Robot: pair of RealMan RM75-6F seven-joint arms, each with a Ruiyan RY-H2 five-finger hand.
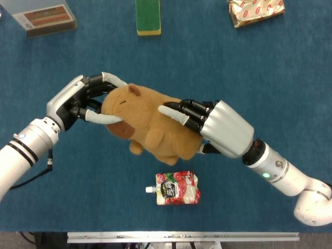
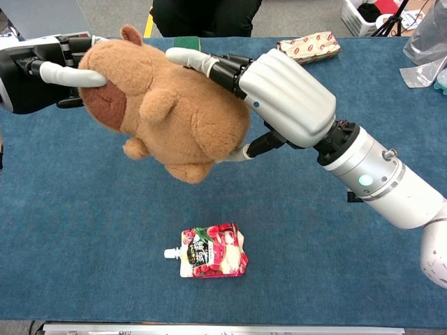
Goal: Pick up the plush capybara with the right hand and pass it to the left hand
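Closest to the robot, a red fruit drink pouch (image 1: pixel 175 189) lay flat on the blue desk (image 1: pixel 259 78). Right above it, the plush capybara (image 1: pixel 150 123) was up in the air, off the desk, caught between both hands. The right hand (image 1: pixel 207 124) wrapped its rear, fingers over the back and thumb underneath. The left hand (image 1: pixel 85 101) had the head end, fingers curled around the snout. Further back sat a green block (image 1: pixel 148 16), a gold and red snack packet (image 1: pixel 256 10), and a box (image 1: pixel 44 18) in the far left corner.
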